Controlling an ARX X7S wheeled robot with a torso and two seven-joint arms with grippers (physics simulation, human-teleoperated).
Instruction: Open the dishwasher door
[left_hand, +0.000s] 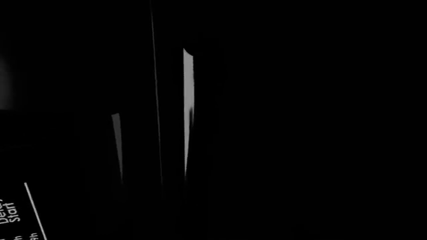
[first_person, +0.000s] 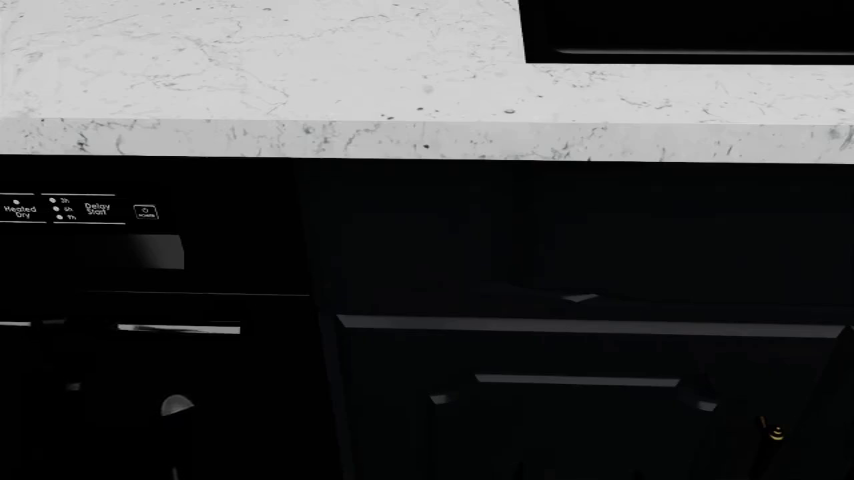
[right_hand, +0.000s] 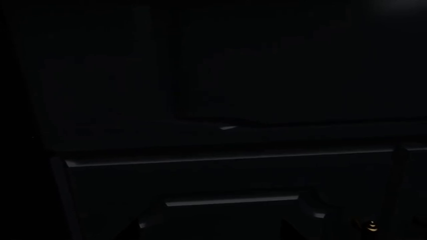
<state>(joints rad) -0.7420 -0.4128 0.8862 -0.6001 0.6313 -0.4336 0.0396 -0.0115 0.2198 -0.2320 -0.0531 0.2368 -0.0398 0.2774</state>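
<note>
Below the marble countertop (first_person: 267, 130) | both grippers' fingers lost in darkness, spread or closed cannot tell | dishwasher door (first_person: 147, 260) at 9 o'clock in head view, handle (first_person: 178, 328) beneath control labels | door appears shut; pull judged not begun

Glossy black dishwasher door (first_person: 200, 260); speckled white marble-look countertop (first_person: 267, 70).
</note>
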